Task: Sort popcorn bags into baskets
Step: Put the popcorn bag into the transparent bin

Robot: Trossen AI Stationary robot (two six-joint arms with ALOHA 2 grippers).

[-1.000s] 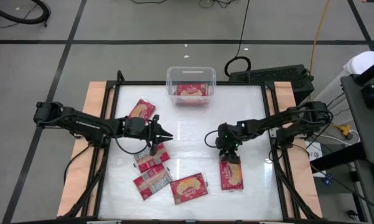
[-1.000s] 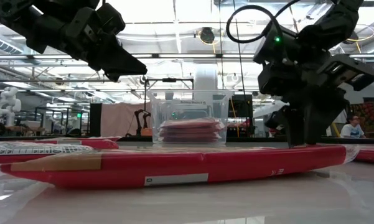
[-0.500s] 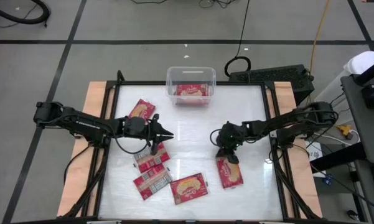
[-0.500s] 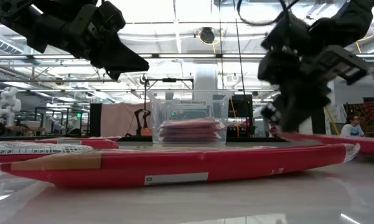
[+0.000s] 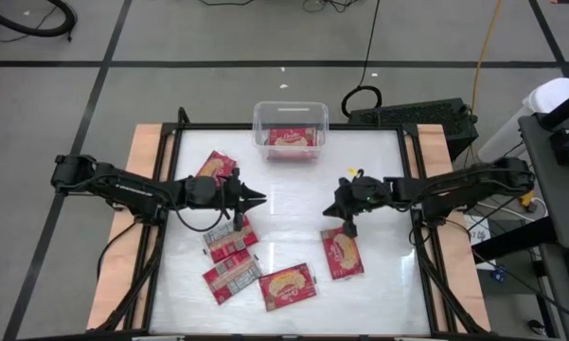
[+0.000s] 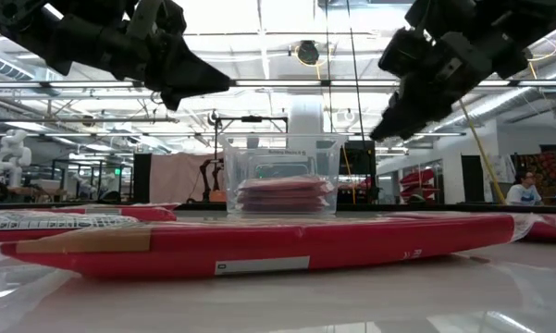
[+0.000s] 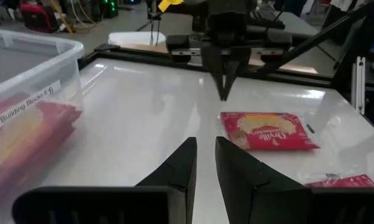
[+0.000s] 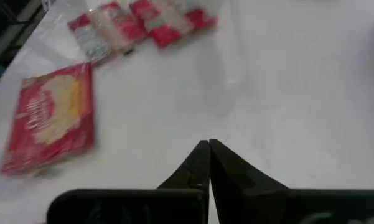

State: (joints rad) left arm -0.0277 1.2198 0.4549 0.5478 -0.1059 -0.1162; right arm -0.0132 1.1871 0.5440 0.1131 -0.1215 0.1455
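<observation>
Several red popcorn bags lie flat on the white table: one (image 5: pixel 344 256) just below my right gripper, three near the front (image 5: pixel 289 286), (image 5: pixel 232 278), (image 5: pixel 231 242), and one far left (image 5: pixel 216 168). The clear basket (image 5: pixel 291 118) stands at the far edge with red bags (image 5: pixel 290 138) stacked inside. My right gripper (image 5: pixel 347 229) hangs shut and empty above the far end of the nearest bag (image 8: pixel 50 118). My left gripper (image 5: pixel 261 199) hovers over the table's middle left, its fingers (image 7: pixel 205 149) a narrow gap apart with nothing between them.
Wooden strips (image 5: pixel 148 142) and a black frame border the table on both sides. Bare white surface (image 5: pixel 293 194) lies between the two grippers and the basket. A long red bag (image 6: pixel 259 245) fills the front of the low view.
My right gripper has shut and risen off the bag it stood on, coming away empty and swinging a little toward the far edge. That bag has slid slightly toward the table's left and turned, and still lies flat on the table.
</observation>
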